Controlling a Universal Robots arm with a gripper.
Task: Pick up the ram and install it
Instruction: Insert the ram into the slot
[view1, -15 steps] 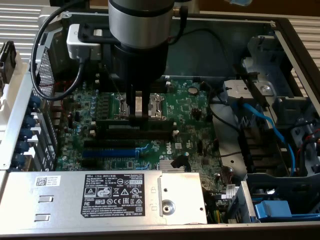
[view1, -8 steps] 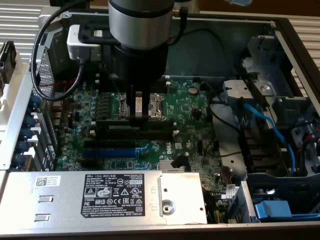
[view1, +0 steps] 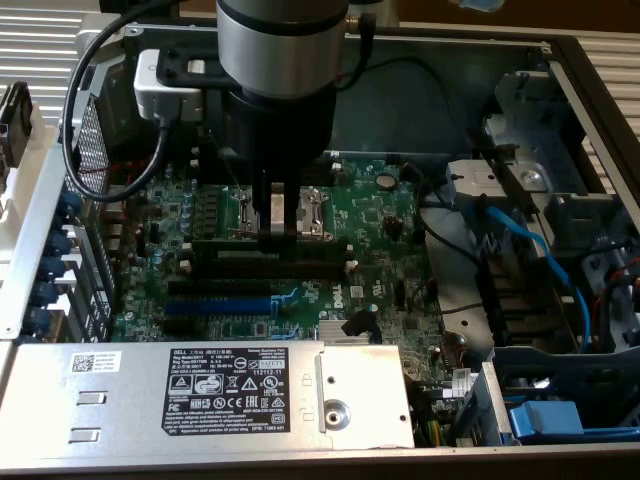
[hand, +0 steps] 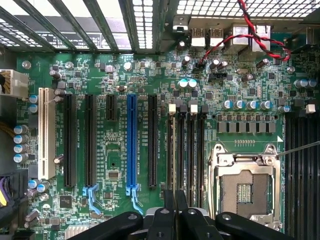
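My gripper (view1: 275, 232) reaches straight down onto the green motherboard (view1: 385, 215) inside the open computer case. Its two narrow fingers are shut on the top edge of the ram (view1: 310, 243), a long dark stick that stands on edge along the black memory slots (view1: 300, 270). In the wrist view the fingertips (hand: 169, 207) sit close together over the row of black memory slots with white end clips (hand: 192, 145). There the stick is seen edge-on and is hard to tell from the slot beneath it.
The CPU socket (hand: 245, 185) lies right beside the memory slots. A long blue slot (hand: 131, 140) and black card slots (hand: 90, 140) lie on the other side. The power supply (view1: 240, 395) fills the front. Blue cables (view1: 540, 250) and drive bays occupy the exterior view's right.
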